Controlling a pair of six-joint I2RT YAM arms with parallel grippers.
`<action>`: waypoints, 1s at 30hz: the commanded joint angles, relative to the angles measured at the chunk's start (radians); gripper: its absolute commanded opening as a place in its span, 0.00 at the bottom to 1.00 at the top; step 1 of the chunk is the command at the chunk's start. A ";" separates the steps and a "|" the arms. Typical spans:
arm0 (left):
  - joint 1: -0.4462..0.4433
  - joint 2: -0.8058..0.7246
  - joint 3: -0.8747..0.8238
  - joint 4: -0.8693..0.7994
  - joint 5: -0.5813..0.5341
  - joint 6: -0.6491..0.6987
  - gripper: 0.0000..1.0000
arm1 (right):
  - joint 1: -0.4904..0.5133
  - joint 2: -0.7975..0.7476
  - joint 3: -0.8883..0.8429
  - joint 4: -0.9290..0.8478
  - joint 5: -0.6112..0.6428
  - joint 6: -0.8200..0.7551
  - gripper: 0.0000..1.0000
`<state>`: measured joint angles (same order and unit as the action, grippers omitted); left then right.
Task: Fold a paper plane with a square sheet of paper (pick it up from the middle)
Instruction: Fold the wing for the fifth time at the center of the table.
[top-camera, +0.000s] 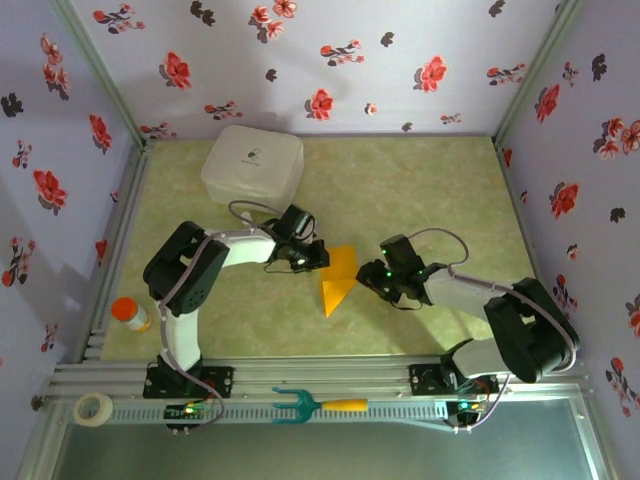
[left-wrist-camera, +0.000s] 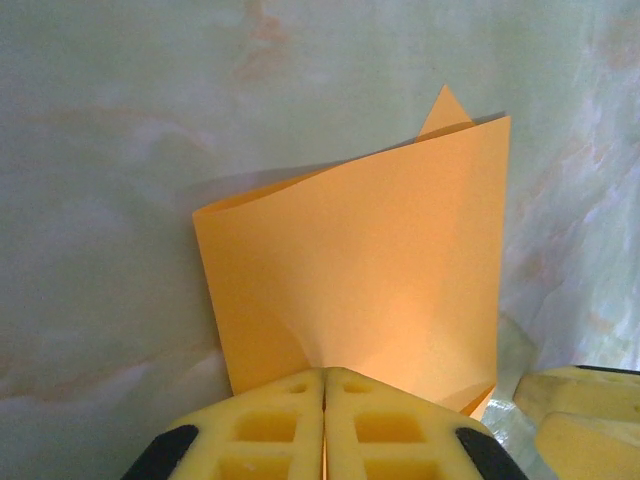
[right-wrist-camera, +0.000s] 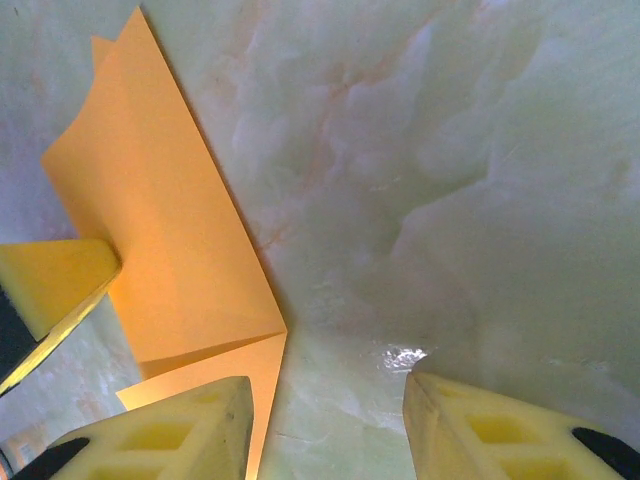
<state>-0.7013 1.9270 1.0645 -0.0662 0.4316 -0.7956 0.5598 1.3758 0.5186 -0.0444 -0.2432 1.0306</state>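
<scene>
Left gripper (left-wrist-camera: 324, 378), hazard: its single-edge pinch could let the paper plane (left-wrist-camera: 360, 270) slip, swing or tear if pulled, springing the fold open. Right gripper (right-wrist-camera: 328, 388), hazard: closing now may snag the loose flap just beside its left finger. State: left pads pressed fully together on the paper's near edge, sheet bowed ahead; right jaws parted, holding nothing.

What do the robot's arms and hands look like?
The left arm and right arm are black and white, with black joints, a thin grey cable looping near each wrist and green lights. The left hand and right hand each have two blocky yellow fingers with square holes.
</scene>
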 joint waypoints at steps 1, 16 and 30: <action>-0.003 -0.013 -0.018 -0.080 0.003 0.042 0.09 | -0.011 0.026 0.026 -0.046 -0.003 -0.043 0.46; -0.003 -0.022 -0.023 -0.064 0.002 0.027 0.09 | -0.027 0.045 0.039 -0.073 -0.037 -0.073 0.49; -0.002 -0.019 -0.021 -0.057 0.002 0.020 0.09 | -0.037 0.059 0.047 -0.045 -0.095 -0.079 0.50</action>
<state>-0.7013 1.9221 1.0626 -0.0799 0.4355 -0.7818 0.5278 1.4075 0.5556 -0.0864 -0.3222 0.9684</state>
